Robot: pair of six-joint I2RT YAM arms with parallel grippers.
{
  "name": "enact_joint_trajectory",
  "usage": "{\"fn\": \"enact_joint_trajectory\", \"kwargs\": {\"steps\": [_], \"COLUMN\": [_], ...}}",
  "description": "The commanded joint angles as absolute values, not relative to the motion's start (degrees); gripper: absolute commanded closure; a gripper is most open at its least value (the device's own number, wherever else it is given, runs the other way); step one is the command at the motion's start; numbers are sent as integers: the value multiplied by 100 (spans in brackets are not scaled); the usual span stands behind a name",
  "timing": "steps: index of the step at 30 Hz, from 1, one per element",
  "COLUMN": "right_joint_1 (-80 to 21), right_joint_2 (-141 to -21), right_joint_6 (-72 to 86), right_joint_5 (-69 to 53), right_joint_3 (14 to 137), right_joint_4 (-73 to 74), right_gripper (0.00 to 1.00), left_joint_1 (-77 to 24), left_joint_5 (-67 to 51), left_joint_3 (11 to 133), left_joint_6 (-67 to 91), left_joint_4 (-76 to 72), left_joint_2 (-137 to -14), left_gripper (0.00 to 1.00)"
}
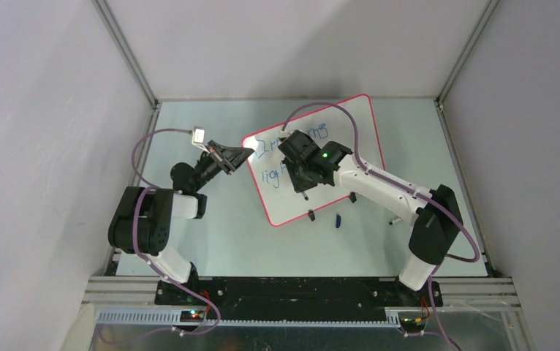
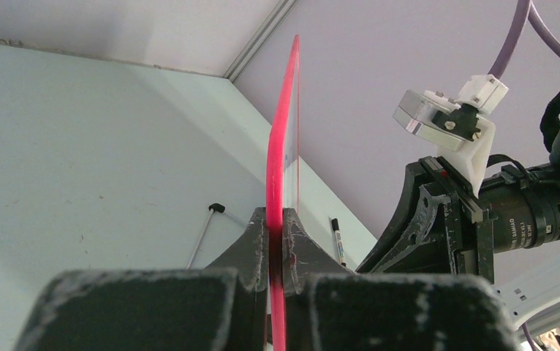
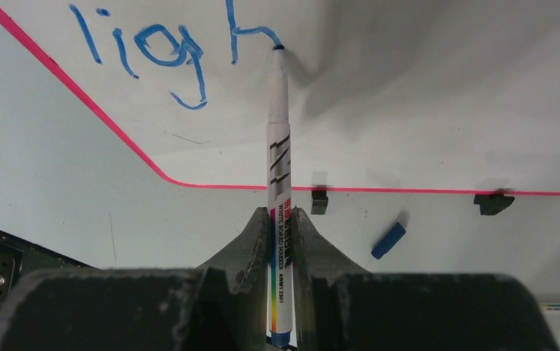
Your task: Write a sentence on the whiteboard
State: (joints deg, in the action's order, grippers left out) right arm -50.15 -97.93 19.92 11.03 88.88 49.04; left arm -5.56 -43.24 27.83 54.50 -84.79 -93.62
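The whiteboard is held up at a slant over the table, turned a bit, between the two arms. The left hand is closed tight on the whiteboard's left edge, with the red-pink rim pinched between its two fingers. I think it holds there so the board will not slide when the pen pushes on it.

The right hand is over the whiteboard's near half. It is closed on a whiteboard marker, low on the pen's body, so the long front part sticks out and the tip is easy to see. The tip touches the board at the end of the "h" in the sentence. The bottom line reads "ligh", and one more blue line sits above it, nearer the board's far edge. The writing is not done, and I guess a "t" comes next.

A small blue cap lies on the table just beside the whiteboard's near edge, between its two black clip feet. There it is out of the pen's way.
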Motion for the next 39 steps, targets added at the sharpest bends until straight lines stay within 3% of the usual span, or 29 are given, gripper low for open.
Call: {"fn": "enact_joint_trajectory", "kwargs": {"steps": [1,18,20,23,26,33,39], "right_joint_1": [-5039,-5129,-5129,-5130,-5118,-5119,-5146], "right_joint_2": [-9565,-9180,-9017,-8808,-8619,-8391,-8153], "right_joint_6": [2089,2110,2111,2109,2102,2111,2097], "right_joint_5": [1061,1148,1192,1251,1317,1362,1410], "right_joint_3": [8813,8748,8708,8601,8523,8430,8330], "right_joint_4": [4872,4989,4925,4824,4820,4823,4710], "right_gripper": [100,100,100,100,100,100,100], "left_joint_1": [-620,-617,-620,-613,-613,-611,-452], "left_joint_5": [-4510,-4504,-4495,-4462,-4437,-4408,-4015], "left_joint_3": [2725,2722,2724,2697,2675,2660,2344], "left_joint_6": [5089,5080,5080,5068,5057,5049,4995], "left_joint_4": [-8782,-8787,-8781,-8780,-8785,-8781,-8776], "left_joint_2": [-9209,-9206,-9206,-9188,-9161,-9147,-8906], "left_gripper": [100,99,94,74,63,52,25]}}
